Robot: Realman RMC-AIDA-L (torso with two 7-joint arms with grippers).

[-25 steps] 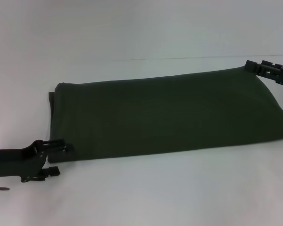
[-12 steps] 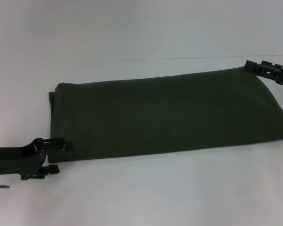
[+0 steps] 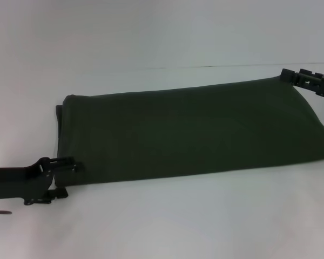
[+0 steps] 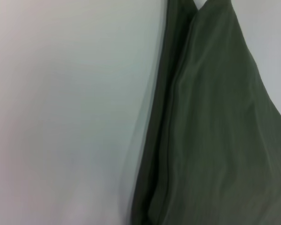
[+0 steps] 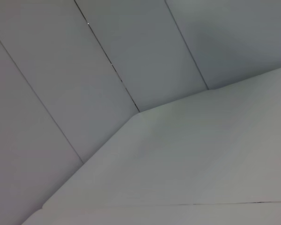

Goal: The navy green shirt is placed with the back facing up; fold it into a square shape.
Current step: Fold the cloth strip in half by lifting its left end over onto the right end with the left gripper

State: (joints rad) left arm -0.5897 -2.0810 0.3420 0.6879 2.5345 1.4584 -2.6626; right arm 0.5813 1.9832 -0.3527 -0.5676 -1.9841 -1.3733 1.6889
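Left tool (image 3: pixel 62 178) sits at the navy green shirt (image 3: pixel 194 132)'s near-left corner, right tool (image 3: pixel 308 81) far-right; the left is open, not gripping, but can't tell the right's grip. Uneven pulls could skew the fold.

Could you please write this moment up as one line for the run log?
shirt: folded into a long band on table | left gripper: at its near-left corner | right gripper: at its far-right corner | fold: not square

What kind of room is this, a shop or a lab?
Most likely a lab or test bench, not a shop. A bare white table holds only one folded navy green shirt, with a left gripper and right gripper at its corners, and plain panelled walls behind.
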